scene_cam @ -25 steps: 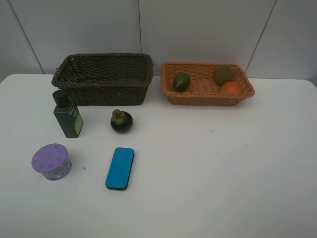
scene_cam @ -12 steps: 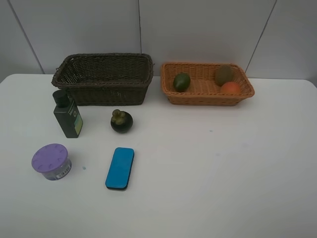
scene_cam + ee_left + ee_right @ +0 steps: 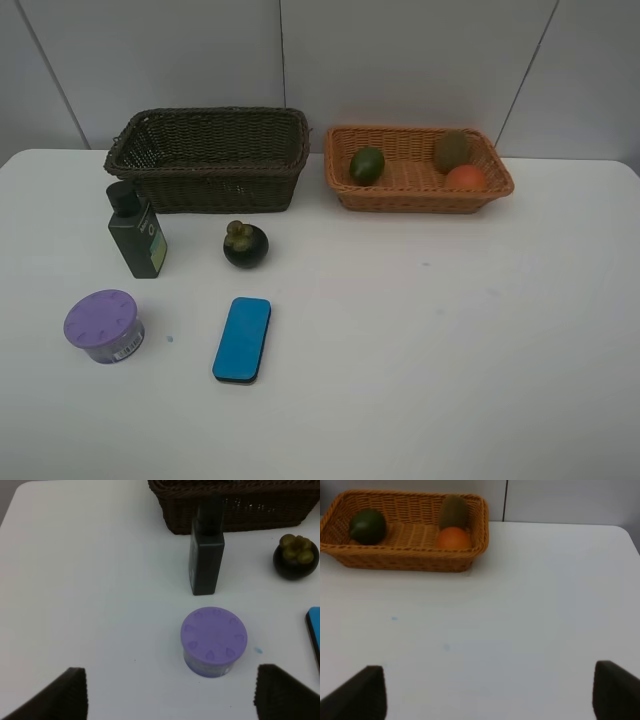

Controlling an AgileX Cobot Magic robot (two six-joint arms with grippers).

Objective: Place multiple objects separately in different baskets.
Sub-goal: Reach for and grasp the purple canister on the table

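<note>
Two wicker baskets stand side by side at the far edge of a white table (image 3: 450, 350). The shallower orange-tan basket (image 3: 415, 197), on the right, holds three pieces of fruit: a green oval fruit (image 3: 367, 165) near its left end, and a brown kiwi (image 3: 452, 150) and an orange-red peach (image 3: 465, 178) touching each other at its right end. The deeper dark brown basket (image 3: 220, 187) sits to the left.

Four items lie on the table in front of the dark brown basket. A dark green bottle (image 3: 137, 235) stands upright just beside its front left corner. A dark mangosteen (image 3: 245, 245) rests to the bottle's right. Nearer the front are a purple-lidded tub (image 3: 103, 325) and, to its right, a blue eraser (image 3: 242, 338) lying flat.

The left gripper (image 3: 175, 695) hangs above the table with its jaws spread wide and nothing between them, the tub just ahead of it. The right gripper (image 3: 487, 692) is likewise wide apart and holds nothing, well back from the orange-tan basket.
</note>
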